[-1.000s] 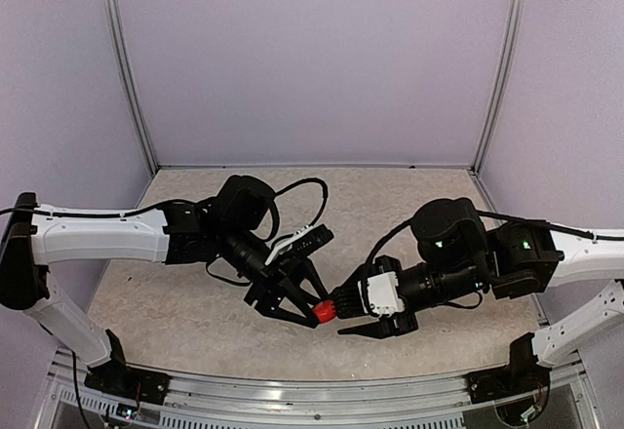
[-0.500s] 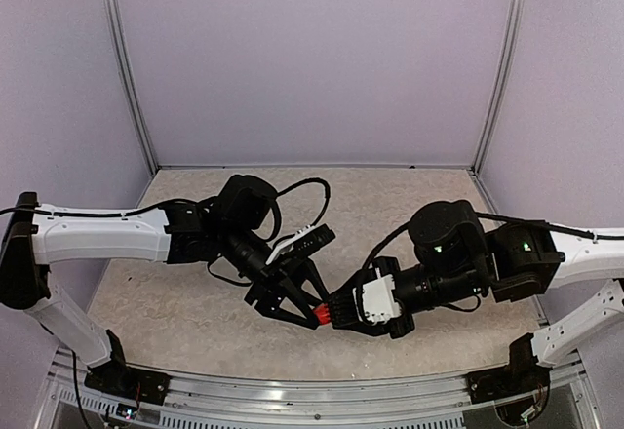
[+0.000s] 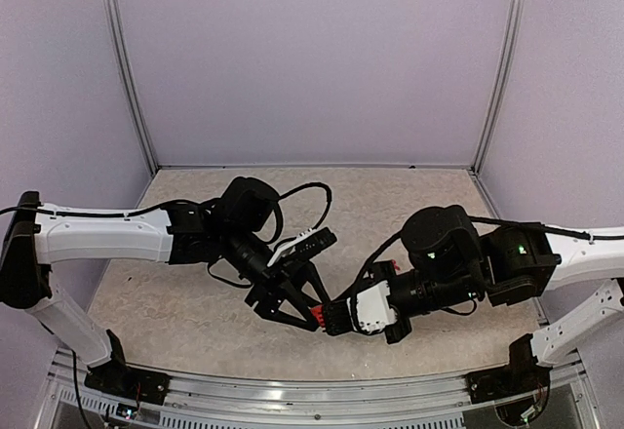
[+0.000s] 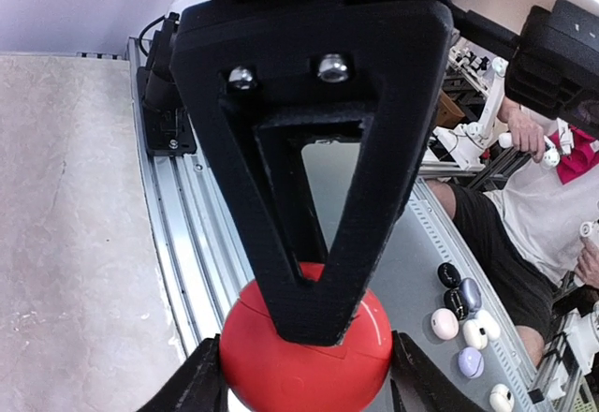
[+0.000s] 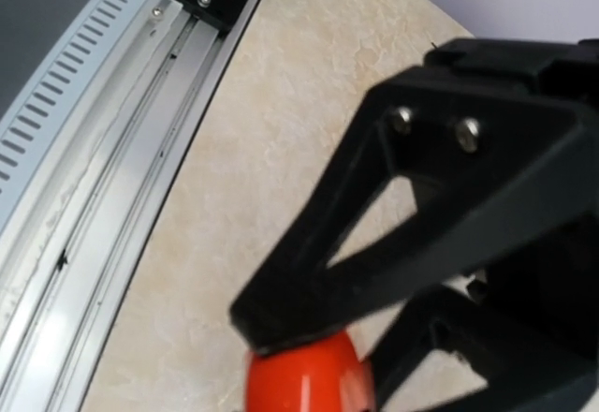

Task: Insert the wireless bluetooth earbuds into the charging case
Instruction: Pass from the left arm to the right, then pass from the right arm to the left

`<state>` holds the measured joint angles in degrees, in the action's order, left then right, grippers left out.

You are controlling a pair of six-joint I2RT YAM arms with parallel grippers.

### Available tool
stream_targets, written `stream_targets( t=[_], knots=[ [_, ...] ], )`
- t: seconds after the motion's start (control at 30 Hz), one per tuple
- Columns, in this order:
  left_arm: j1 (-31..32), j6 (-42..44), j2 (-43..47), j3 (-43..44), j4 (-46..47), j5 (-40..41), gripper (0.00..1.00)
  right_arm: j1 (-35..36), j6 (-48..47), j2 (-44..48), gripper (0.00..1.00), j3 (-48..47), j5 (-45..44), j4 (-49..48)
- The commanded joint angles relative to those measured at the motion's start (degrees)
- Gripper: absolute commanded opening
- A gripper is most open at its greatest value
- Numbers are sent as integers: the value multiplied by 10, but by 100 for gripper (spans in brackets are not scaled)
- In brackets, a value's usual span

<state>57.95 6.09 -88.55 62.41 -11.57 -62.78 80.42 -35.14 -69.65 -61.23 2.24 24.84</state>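
Note:
A red pebble-like charging case (image 3: 318, 314) hangs well above the table near the front middle, between both grippers. Its lid looks closed, with a seam line showing in the left wrist view (image 4: 309, 365). My left gripper (image 3: 309, 312) is opening around the case, one finger lying across its top (image 4: 314, 281). My right gripper (image 3: 331, 318) has come in from the right, and its fingers (image 4: 201, 384) touch both flanks of the case. The case also shows in the right wrist view (image 5: 304, 375) under a blurred finger (image 5: 374, 272). No earbuds are visible in any view.
An aluminium rail (image 3: 312, 390) runs along the table's near edge, below the grippers. Beyond it, off the table, several small pebble-like cases (image 4: 463, 314) lie on a grey surface, and a seated person (image 4: 533, 215) is there. Booth walls stand behind and at both sides.
My right gripper has stayed at the red case, and its open fingers have closed in around it. My left gripper has begun to open and has barely moved.

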Motion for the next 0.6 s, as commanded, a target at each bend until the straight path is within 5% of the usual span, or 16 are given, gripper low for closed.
stream_targets(
  t=[0.0, 0.07, 0.1, 0.23, 0.33, 0.57],
  knots=[
    [2, 7, 13, 21, 12, 24, 72, 4, 10, 3, 11, -4, -13, 1],
    [-2, 8, 22, 20, 11, 39, 96, 5, 14, 8, 9, -1, -17, -3],
    [-7, 7, 27, 19, 11, 48, 99, 5, 17, 11, 9, 1, -18, -6],
    [-44, 0, 75, 13, 9, 113, 99, 4, 32, 26, 8, 14, -35, -18],
    [-69, -27, 127, -10, 50, 235, 99, -5, 52, 40, 7, 23, -40, -31],
    [-70, -92, 326, -182, 251, 503, 99, -82, 132, 83, 8, 23, 50, -59]
  ],
)
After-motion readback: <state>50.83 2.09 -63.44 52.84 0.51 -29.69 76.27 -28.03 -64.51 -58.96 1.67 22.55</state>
